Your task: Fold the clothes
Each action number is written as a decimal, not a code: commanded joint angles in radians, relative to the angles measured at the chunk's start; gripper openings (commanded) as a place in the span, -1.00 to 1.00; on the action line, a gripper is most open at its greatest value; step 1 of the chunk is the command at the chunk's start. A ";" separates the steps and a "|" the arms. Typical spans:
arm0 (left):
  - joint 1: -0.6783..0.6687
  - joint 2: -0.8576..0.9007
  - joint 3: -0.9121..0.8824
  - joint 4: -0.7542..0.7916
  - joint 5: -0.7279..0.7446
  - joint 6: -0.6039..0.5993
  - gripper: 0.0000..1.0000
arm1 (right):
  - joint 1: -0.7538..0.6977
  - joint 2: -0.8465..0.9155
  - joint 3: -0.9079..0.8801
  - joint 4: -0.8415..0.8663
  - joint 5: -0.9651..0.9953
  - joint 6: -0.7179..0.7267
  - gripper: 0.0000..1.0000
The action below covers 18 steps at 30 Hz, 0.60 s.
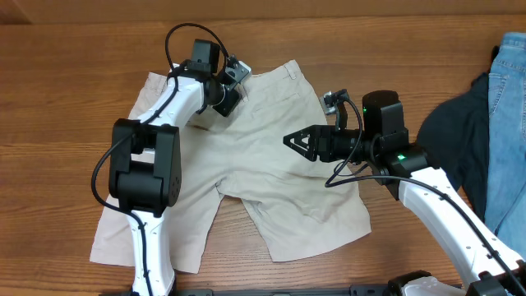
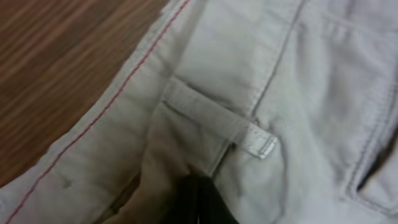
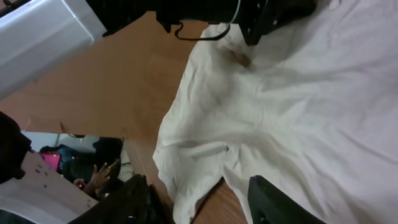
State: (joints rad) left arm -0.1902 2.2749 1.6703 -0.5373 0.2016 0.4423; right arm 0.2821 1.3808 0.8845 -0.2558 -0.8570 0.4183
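Shorts (image 1: pixel 271 177) lie spread flat on the table (image 1: pixel 66 82), legs toward the near edge. No fold made yet, so it's all left to do. Left gripper (image 1: pixel 233 89) is clamped on the far waistband (image 1: pixel 283 72); right gripper (image 1: pixel 297 141) hovers over the middle, jaws apart.

Brown wood-grain table (image 1: pixel 66 49), evenly lit; navy garment (image 1: pixel 452 131), jeans (image 1: pixel 508 107) piled right edge.
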 commanded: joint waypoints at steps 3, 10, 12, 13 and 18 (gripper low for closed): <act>0.094 0.093 0.004 0.023 -0.512 -0.388 -0.92 | -0.002 -0.012 0.007 -0.111 0.111 0.010 0.11; 0.301 0.093 0.029 -0.098 -0.511 -0.632 -0.92 | -0.001 0.046 0.007 -0.259 0.220 0.058 0.11; 0.336 0.093 0.029 -0.158 -0.550 -0.720 -0.92 | 0.000 0.089 0.007 -0.253 0.220 0.080 0.11; 0.365 0.093 0.029 -0.201 -0.547 -0.777 -0.92 | 0.011 0.140 0.007 -0.243 0.221 0.088 0.12; 0.423 0.092 0.047 -0.257 -0.446 -0.777 -0.92 | 0.070 0.234 0.007 -0.161 0.221 0.106 0.13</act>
State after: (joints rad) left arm 0.1921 2.3005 1.7424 -0.7494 -0.3077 -0.2874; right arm 0.3096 1.5753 0.8841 -0.4675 -0.6430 0.5056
